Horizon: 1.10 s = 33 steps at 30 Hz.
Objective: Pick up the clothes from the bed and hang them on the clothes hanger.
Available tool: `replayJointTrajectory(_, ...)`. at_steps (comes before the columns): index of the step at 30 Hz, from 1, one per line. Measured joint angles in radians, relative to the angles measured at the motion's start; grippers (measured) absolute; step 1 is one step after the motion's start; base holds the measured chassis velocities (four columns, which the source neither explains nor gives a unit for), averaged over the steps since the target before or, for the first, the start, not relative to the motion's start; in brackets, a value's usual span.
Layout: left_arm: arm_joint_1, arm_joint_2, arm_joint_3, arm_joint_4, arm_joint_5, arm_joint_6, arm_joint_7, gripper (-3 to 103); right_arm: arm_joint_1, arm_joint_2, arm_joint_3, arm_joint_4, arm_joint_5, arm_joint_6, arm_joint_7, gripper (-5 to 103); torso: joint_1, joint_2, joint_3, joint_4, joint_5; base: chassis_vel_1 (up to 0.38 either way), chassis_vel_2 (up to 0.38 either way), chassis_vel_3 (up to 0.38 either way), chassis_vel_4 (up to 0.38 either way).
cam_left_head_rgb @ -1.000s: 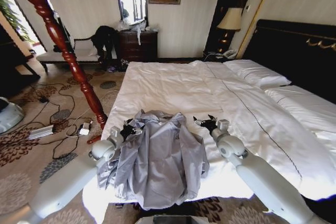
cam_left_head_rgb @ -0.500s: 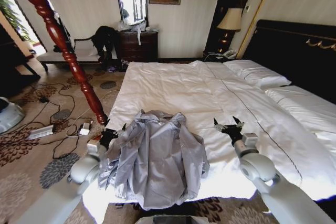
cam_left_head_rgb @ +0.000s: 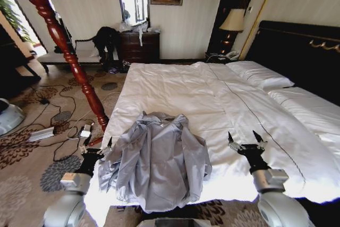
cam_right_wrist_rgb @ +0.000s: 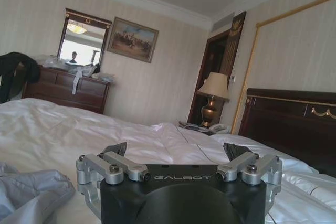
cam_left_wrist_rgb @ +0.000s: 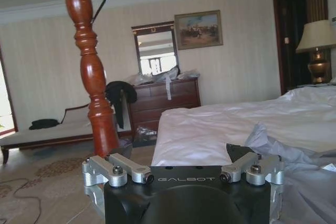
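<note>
The left gripper (cam_left_head_rgb: 97, 144) hangs just off the bed's near left corner, its 2 dark fingers spread wide with nothing between them; in the left wrist view the same gripper (cam_left_wrist_rgb: 184, 157) shows both fingers apart and empty. The right gripper (cam_left_head_rgb: 245, 138) hovers over the near part of the white duvet, to the right of the shirt, its 2 fingers also parted wide and holding nothing, as the right wrist view confirms (cam_right_wrist_rgb: 177, 153).

Between the 2 grippers lies 1 light grey-blue long-sleeved shirt of thin wrinkled fabric (cam_left_head_rgb: 156, 158), laid out on the near left part of the bed, its lower edge reaching the bed's near edge. The left gripper is just beside the shirt's left sleeve; the right gripper is well apart from it. A fold of the shirt (cam_left_wrist_rgb: 273, 140) rises close to the left gripper in the left wrist view, and a corner of it (cam_right_wrist_rgb: 31, 192) shows in the right wrist view.

The wide bed with white quilted duvet (cam_left_head_rgb: 212, 99) has 2 white pillows (cam_left_head_rgb: 260, 73) against its tall dark headboard with gold trim (cam_left_head_rgb: 303, 46). To the left of the bed stands 1 turned red-brown wooden coat stand (cam_left_head_rgb: 64, 46). By the far wall are 1 dark wooden dresser (cam_left_head_rgb: 139, 45) and 1 table lamp with a pale shade (cam_left_head_rgb: 232, 22).
</note>
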Motion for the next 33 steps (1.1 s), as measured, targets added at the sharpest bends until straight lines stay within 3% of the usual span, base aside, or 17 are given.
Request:
replayJointTrajectory(7,0.09,-0.081,-0.04,-0.022,0.008,-0.051,0.026,100,-0.056,0.1,-0.033,0.016,-0.089,0.058,-0.019,100,0.0,0.0,0.0,0.0001,0.0001,0.0,0.0,0.0,0.0)
replayJointTrajectory(17,0.107,-0.077,-0.052,-0.07,-0.007,-0.047,0.014,100,-0.074,0.15,-0.081,0.028,-0.138,0.069,-0.017,100,0.0,0.0,0.0,0.0,0.0002,0.0,0.0,0.0,0.0)
replayJointTrajectory(22,0.099,-0.037,-0.037,-0.124,-0.026,0.028,-0.044,100,-0.086,0.165,-0.089,0.029,-0.155,0.082,-0.013,100,0.0,0.0,0.0,0.0001,0.0001,0.0,0.0,0.0,0.0)
replayJointTrajectory(25,0.046,0.027,-0.033,-0.207,-0.08,0.196,-0.143,100,-0.091,0.175,-0.09,0.028,-0.164,0.094,-0.01,100,0.0,0.0,0.0,-0.0001,0.0003,0.0,0.0,0.0,0.0)
replayJointTrajectory(26,0.046,0.027,-0.033,-0.207,-0.08,0.196,-0.143,100,-0.091,0.175,-0.09,0.028,-0.164,0.094,-0.01,100,0.0,0.0,0.0,-0.0001,0.0003,0.0,0.0,0.0,0.0)
replayJointTrajectory(29,-0.028,0.082,-0.036,-0.268,-0.142,0.323,-0.257,100,-0.083,0.174,-0.094,0.021,-0.159,0.107,-0.002,100,0.0,0.0,0.0,-0.0009,0.0001,0.0,0.0,0.0,0.0)
replayJointTrajectory(30,-0.047,0.103,-0.059,-0.281,-0.19,0.365,-0.291,100,-0.077,0.166,-0.1,0.018,-0.153,0.107,-0.001,100,0.0,0.0,0.0,0.0002,0.0004,0.0,0.0,0.0,0.0)
replayJointTrajectory(32,-0.069,0.127,-0.074,-0.285,-0.234,0.395,-0.318,100,-0.078,0.165,-0.103,0.016,-0.154,0.11,-0.001,100,0.0,0.0,0.0,0.0013,0.0003,0.0,0.0,0.0,0.0)
replayJointTrajectory(33,-0.098,0.159,-0.091,-0.287,-0.285,0.421,-0.344,100,-0.084,0.166,-0.104,0.015,-0.156,0.114,-0.001,100,0.0,0.0,0.0,0.0009,0.0002,0.0,0.0,0.0,0.0)
